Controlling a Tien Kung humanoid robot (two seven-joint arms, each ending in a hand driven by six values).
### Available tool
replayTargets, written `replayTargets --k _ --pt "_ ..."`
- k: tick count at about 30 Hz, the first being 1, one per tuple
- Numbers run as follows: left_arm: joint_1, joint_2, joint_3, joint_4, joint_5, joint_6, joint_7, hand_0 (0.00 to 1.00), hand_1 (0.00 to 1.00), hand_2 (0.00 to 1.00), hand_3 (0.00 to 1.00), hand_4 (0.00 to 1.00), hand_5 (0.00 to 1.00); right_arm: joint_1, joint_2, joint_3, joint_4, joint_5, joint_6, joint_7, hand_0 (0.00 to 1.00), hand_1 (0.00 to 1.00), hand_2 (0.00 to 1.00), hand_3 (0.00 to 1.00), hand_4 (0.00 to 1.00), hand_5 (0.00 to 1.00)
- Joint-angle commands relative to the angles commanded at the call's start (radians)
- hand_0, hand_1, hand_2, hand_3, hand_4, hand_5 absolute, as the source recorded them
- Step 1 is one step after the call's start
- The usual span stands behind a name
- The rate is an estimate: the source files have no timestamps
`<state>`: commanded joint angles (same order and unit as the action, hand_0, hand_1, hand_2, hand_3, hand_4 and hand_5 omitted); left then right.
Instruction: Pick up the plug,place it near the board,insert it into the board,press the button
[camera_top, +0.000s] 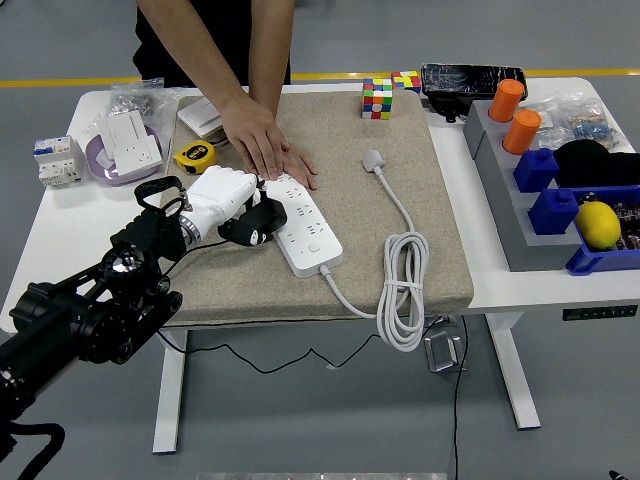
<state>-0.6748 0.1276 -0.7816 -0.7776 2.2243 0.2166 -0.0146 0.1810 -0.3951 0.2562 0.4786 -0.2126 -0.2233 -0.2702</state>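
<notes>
On the mat, person's hand (263, 142) pressed board (301, 223); left hand (232, 206) curled on black plug (250, 229); board ran toward five o'clock.
</notes>
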Motion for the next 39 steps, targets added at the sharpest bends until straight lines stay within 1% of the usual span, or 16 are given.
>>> replayTargets --k 1,6,7,8,13,14,25,39 --pt "0.0 0.0 0.0 0.0 -0.002 -0.001 0.0 0.422 0.451 0.471 0.513 0.83 0.309 0.0 0.0 0.001 0.0 0.0 0.0 0.0 0.857 0.788 0.766 0.775 0.998 0.786" --pt "0.001 0.0 0.002 0.002 -0.008 -0.006 -0.001 0.422 0.451 0.471 0.513 0.83 0.309 0.0 -0.001 -0.001 -0.001 0.001 0.001 -0.001 0.857 0.788 0.766 0.775 0.998 0.786" --pt "0.001 0.0 0.002 0.002 -0.008 -0.006 -0.001 0.438 0.578 0.559 0.562 0.853 0.332 0.0 -0.002 -0.001 -0.001 0.001 0.002 -0.001 0.857 0.788 0.766 0.775 0.998 0.786" --pt "0.002 0.0 0.002 0.002 -0.009 -0.007 -0.001 0.438 0.578 0.559 0.562 0.853 0.332 -0.001 -0.002 -0.002 -0.001 0.002 0.002 -0.001 0.858 0.788 0.766 0.759 0.998 0.765" --pt "0.003 0.0 0.002 0.003 -0.01 -0.006 0.0 0.438 0.578 0.559 0.562 0.853 0.332 -0.002 -0.003 -0.003 -0.001 0.002 0.003 -0.001 0.858 0.788 0.766 0.759 0.998 0.765" --pt "0.002 0.0 0.002 0.003 -0.01 -0.006 0.0 0.448 0.634 0.588 0.579 0.872 0.355 -0.002 -0.003 -0.003 0.0 0.002 0.003 -0.001 0.863 0.789 0.766 0.763 0.998 0.757" --pt "-0.004 -0.006 -0.002 0.008 -0.002 0.0 0.005 0.452 0.646 0.598 0.587 0.881 0.365 -0.001 -0.003 -0.004 0.0 0.003 0.002 0.001 0.863 0.789 0.766 0.762 0.998 0.757" --pt "-0.007 -0.001 0.007 0.001 -0.001 -0.009 0.005 0.456 0.657 0.606 0.6 0.888 0.379 0.001 -0.001 0.003 0.0 0.002 0.002 0.002 0.865 0.791 0.767 0.76 0.998 0.755"
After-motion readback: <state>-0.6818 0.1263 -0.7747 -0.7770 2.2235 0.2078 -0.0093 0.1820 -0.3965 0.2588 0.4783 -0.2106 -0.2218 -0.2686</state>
